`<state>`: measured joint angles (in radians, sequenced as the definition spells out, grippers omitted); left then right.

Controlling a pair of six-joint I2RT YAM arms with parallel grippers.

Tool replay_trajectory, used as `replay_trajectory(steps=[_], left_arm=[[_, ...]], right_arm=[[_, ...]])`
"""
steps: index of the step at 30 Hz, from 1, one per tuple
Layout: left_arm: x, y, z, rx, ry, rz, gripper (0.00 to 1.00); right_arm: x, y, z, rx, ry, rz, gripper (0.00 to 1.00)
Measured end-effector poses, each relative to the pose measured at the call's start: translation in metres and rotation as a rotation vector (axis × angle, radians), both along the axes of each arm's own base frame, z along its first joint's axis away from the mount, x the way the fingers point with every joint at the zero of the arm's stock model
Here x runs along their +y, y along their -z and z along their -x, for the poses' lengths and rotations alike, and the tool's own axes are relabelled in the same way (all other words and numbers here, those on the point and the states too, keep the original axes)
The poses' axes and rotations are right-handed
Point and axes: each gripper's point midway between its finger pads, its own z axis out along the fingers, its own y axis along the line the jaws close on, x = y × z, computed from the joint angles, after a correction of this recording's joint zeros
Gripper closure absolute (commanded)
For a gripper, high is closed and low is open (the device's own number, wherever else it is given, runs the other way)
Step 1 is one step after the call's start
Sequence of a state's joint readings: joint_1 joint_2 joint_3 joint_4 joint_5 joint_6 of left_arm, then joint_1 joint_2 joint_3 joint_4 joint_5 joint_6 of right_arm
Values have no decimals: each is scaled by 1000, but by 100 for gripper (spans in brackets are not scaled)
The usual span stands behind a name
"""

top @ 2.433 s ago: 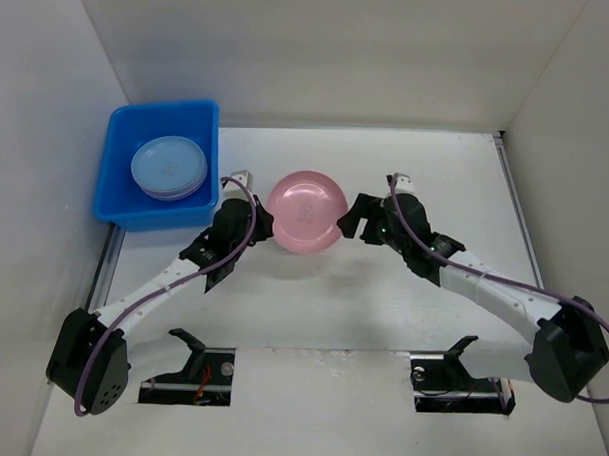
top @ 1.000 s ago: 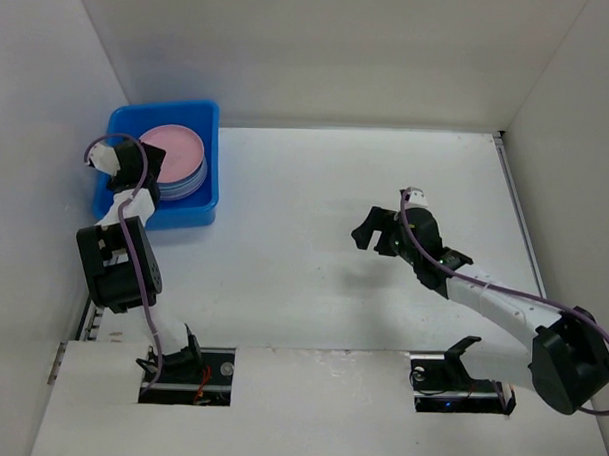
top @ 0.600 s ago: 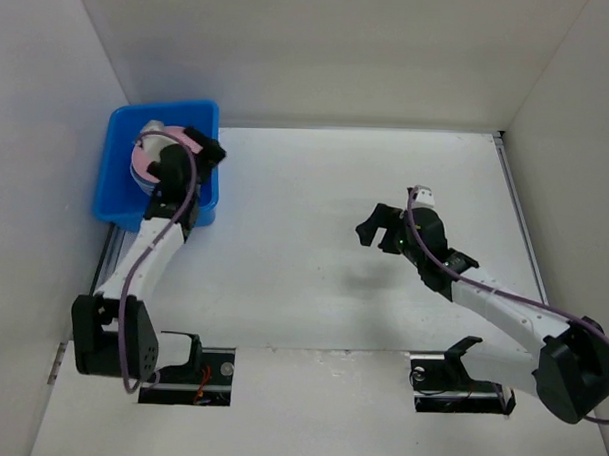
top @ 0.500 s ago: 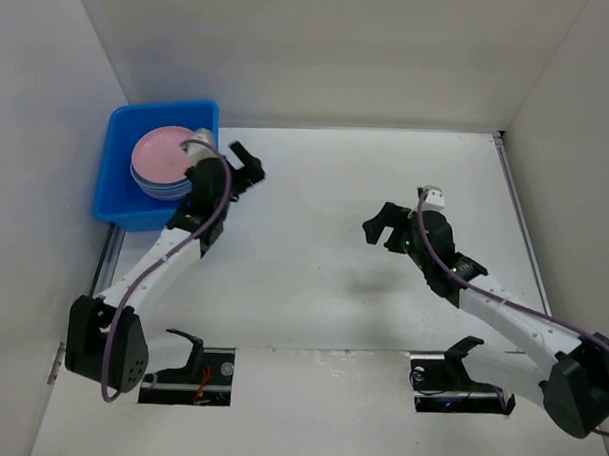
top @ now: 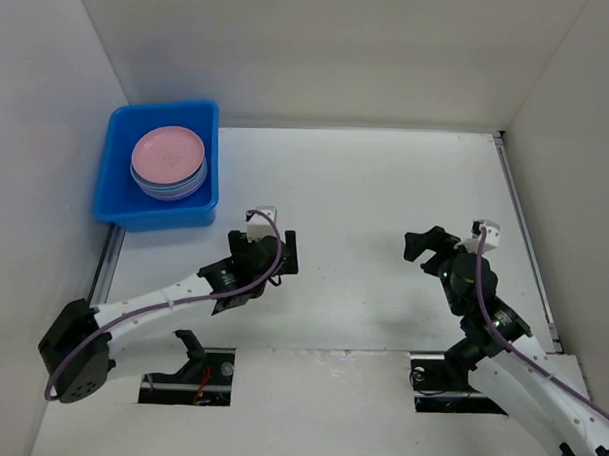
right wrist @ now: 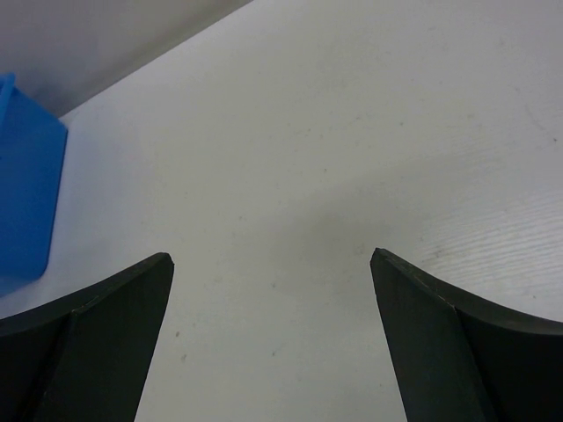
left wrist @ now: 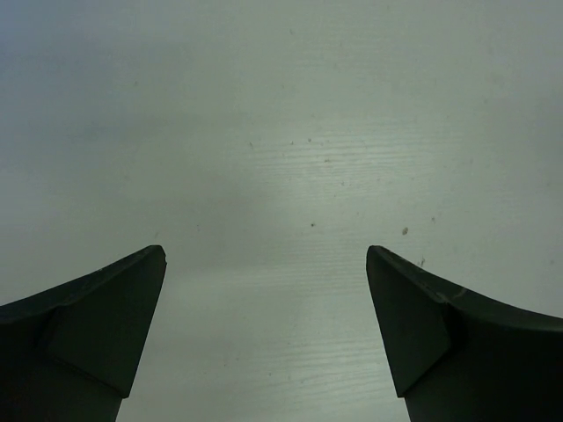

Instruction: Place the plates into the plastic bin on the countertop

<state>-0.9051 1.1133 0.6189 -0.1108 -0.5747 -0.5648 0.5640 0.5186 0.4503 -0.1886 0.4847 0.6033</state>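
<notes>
A stack of plates (top: 169, 162) lies in the blue plastic bin (top: 119, 211) at the back left of the white countertop (top: 366, 190); a pink one is on top, bluish ones beneath. My left gripper (top: 284, 252) hovers over bare countertop near the middle, well to the right of and nearer than the bin, open and empty. In the left wrist view its gripper (left wrist: 266, 255) frames only white surface. My right gripper (top: 430, 242) is open and empty over the right side. The right wrist view shows its gripper (right wrist: 271, 257) with a corner of the bin (right wrist: 26, 202) at far left.
White walls (top: 321, 48) close in the countertop at the back and both sides. Two black mounts (top: 195, 356) sit by the arm bases at the near edge.
The pink plate has gone from between both grippers onto the stack in the bin. The left gripper let go and drew back toward the middle. The right arm pulled back to the right.
</notes>
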Motion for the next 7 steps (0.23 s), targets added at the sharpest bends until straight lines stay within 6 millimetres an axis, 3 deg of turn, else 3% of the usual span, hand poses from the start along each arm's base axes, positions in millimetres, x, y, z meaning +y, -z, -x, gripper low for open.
replay_trajectory(steps=[4,7], left_arm=[[15,-35,-1,-108,-65,46,0],[31,-43,0,-139,-116,26,0]], right_arm=[[-8,0,3,-6,31,-3,0],[-9,6,3,17,39,8,0]])
